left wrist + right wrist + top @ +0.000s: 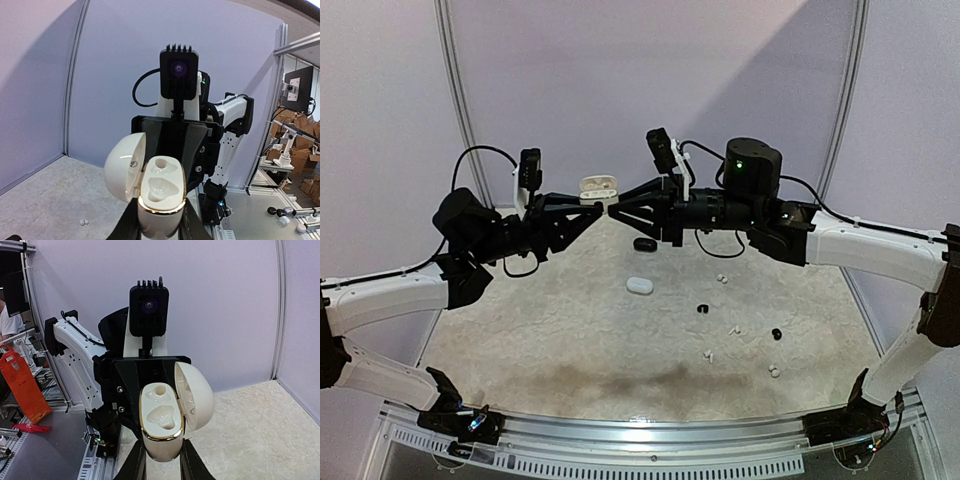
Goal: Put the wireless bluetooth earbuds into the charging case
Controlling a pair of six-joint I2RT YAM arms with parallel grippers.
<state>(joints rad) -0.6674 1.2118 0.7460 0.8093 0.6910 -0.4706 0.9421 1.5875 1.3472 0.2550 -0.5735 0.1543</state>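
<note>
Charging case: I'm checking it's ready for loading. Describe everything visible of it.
The charging case is a glossy cream-white oval shell, seemingly plastic, with a gold band round its mouth. Its hinged lid stands open sideways; both moulded hollows inside look empty. It is held upright above the table, its lower body gripped by the left end effector and the right end effector from opposite sides.

We hold both arms up off the table, left arm (380, 300) and right arm (870, 245) bent inward, forearms roughly level. Left gripper (598, 210) and right gripper (618, 208) meet nose to nose. Each has its jaws pinched on the open charging case (598, 187).
</note>
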